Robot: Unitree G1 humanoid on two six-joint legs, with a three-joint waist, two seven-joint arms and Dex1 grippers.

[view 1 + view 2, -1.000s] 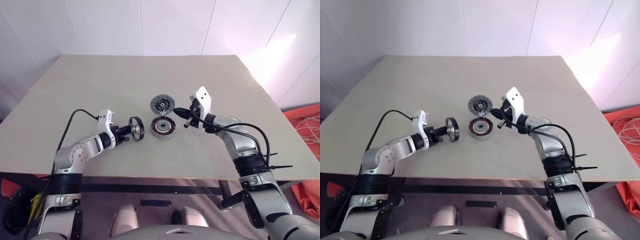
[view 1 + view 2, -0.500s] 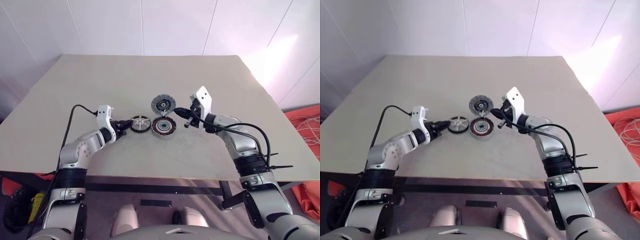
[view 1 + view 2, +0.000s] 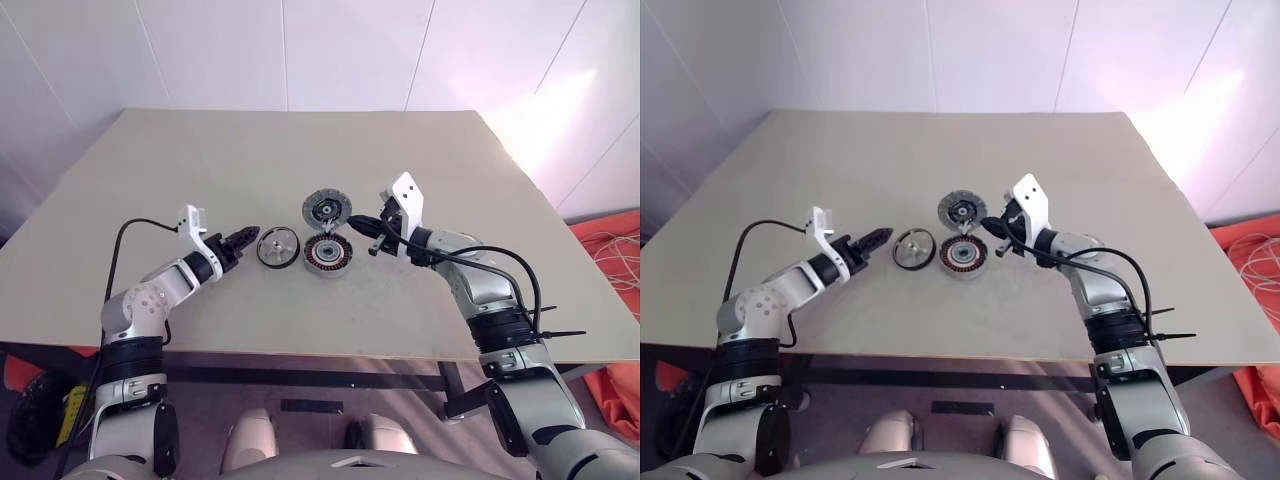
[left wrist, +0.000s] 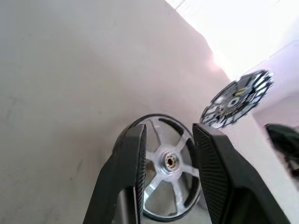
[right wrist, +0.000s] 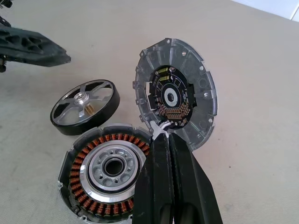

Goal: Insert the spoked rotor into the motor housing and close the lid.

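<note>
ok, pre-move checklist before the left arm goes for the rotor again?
1. Spoked rotor flat on the table, beside the motor housing, not in it: ok for a regrasp.
2. Left gripper open, empty, just short of the rotor: ok.
3. Housing cavity free, windings and centre exposed: ok.
4. Lid swung open, standing behind the housing: ok.
5. Right gripper shut at the joint between lid and housing: ok; whether it truly pins the housing, cannot tell.

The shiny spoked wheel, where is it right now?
The spoked rotor lies flat on the table, just left of the open motor housing, with the left pincer open beside it.
</note>
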